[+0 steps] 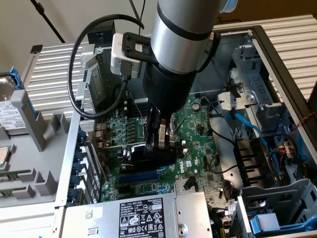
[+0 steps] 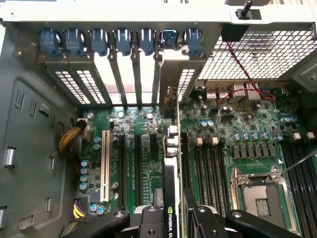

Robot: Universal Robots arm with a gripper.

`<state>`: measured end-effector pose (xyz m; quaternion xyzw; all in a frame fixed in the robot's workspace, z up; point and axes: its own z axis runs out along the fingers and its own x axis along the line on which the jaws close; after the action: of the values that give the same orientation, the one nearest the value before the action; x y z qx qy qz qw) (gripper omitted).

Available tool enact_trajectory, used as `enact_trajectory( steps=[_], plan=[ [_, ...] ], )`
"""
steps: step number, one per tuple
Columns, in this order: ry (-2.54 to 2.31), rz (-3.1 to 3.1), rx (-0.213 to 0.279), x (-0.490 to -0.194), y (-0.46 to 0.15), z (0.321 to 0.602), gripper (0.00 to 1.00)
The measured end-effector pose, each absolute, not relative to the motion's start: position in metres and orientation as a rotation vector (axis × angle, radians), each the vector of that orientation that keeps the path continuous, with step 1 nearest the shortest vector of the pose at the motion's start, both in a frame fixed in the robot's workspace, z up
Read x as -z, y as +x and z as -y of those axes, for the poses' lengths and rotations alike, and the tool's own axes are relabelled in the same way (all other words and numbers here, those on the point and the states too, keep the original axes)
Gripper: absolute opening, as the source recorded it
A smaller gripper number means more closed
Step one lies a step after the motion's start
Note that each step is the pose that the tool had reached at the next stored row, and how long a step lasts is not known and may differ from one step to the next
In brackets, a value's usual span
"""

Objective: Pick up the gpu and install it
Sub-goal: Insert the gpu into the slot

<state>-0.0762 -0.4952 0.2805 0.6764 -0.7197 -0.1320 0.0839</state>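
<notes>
Gripper (image 2: pixel 172 210): closest to your wrist camera, its two black fingers (image 2: pixel 154 201) are clamped on the gpu, one on each face of the card.
Gpu (image 2: pixel 171 191): you hold it upright on edge above the motherboard, between the black expansion slots and the memory slots, with its far end reaching the rear slot openings.
Computer case (image 2: pixel 29 148): an open metal box holding the motherboard (image 2: pixel 247 129), with a row of blue clips (image 2: pixel 99 42) along its rear wall.
On the board: you can see a white slot (image 2: pixel 104 163), an empty processor socket (image 2: pixel 260 196) and a yellow wire bundle (image 2: pixel 72 139).
Exterior view adds: the arm reaches down into the computer case (image 1: pixel 74 129). The gripper (image 1: pixel 157 141) is low over the motherboard (image 1: pixel 193 124), and the gpu (image 1: pixel 130 150) runs from it toward that view's left.
Also inside, exterior view: a grey power supply (image 1: pixel 138 213) sits at the near edge, and blue cables (image 1: pixel 247 124) and a drive cage (image 1: pixel 277 208) lie on that view's right.
Outside the case: a hard drive (image 1: pixel 10 111) rests at the exterior view's left.
Seating: you cannot tell from either view whether the card's lower edge is in a slot.
</notes>
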Motion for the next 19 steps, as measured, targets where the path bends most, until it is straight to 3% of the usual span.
enact_trajectory(
  steps=[10, 19],
  plan=[
    [1.986, 2.117, 0.443, -0.2802, -0.0652, 0.4971, 0.26],
    [1.979, 2.111, 0.453, -0.2796, -0.0652, 0.4971, 0.26]
  ],
)
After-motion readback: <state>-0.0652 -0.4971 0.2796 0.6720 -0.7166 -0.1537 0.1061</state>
